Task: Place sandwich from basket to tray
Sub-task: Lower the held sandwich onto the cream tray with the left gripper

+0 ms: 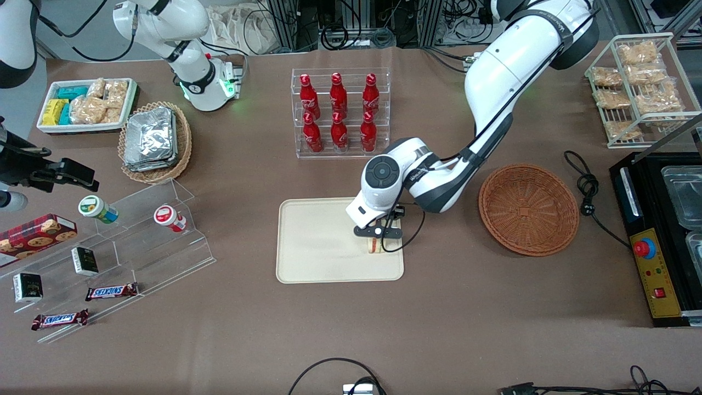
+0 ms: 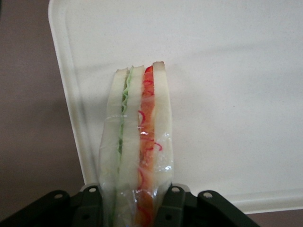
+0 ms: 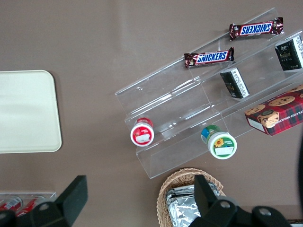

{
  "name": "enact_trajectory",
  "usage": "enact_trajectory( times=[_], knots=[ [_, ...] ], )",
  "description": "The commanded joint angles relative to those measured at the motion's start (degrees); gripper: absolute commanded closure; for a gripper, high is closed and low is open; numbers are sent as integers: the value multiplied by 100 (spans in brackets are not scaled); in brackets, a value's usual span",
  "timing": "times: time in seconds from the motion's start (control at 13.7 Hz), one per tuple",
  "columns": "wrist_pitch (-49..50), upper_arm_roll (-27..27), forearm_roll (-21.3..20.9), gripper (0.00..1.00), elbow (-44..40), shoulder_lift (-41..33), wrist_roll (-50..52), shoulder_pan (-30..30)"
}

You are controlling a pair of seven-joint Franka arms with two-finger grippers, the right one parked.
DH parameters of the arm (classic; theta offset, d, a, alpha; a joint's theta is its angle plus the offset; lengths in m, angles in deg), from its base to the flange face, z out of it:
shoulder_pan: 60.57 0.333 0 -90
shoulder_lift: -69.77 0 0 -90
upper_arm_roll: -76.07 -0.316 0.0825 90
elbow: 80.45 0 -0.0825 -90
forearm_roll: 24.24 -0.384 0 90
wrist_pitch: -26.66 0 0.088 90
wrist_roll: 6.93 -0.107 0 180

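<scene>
The sandwich (image 2: 137,142), a plastic-wrapped white-bread wedge with green and red filling, sits between the fingers (image 2: 173,204) of my left gripper (image 2: 132,208), which is shut on it. The front view shows the gripper (image 1: 377,237) over the cream tray (image 1: 312,241), close to the tray's edge toward the working arm's end. A bit of the sandwich (image 1: 374,247) shows under the fingers. Whether it rests on the tray (image 2: 227,94) I cannot tell. The reddish-brown wicker basket (image 1: 528,202) stands beside the tray, toward the working arm's end, with nothing in it.
A clear rack of red cola bottles (image 1: 340,112) stands farther from the front camera than the tray. A stepped acrylic display (image 1: 137,236) with snacks and a tan basket of foil packs (image 1: 153,140) lie toward the parked arm's end. A black machine (image 1: 658,236) and cable (image 1: 587,186) flank the basket.
</scene>
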Motion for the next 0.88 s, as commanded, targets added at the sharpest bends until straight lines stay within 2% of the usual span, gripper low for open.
enact_trajectory(
  times=[0.0, 0.15, 0.29, 0.44, 0.51, 0.66, 0.8],
  knots=[
    [124, -24, -298, 58, -189, 131, 248, -104],
    [124, -24, -352, 54, -189, 158, 319, -104],
    [124, -24, -352, 45, -171, 158, 328, -104],
    [124, -24, -352, 27, -154, 193, 363, -104],
    [124, -24, -352, 22, -154, 202, 380, -104],
    [124, -24, -361, 0, -171, 220, 424, -104],
    [141, -24, -492, 0, -189, 193, 442, -96]
  ],
)
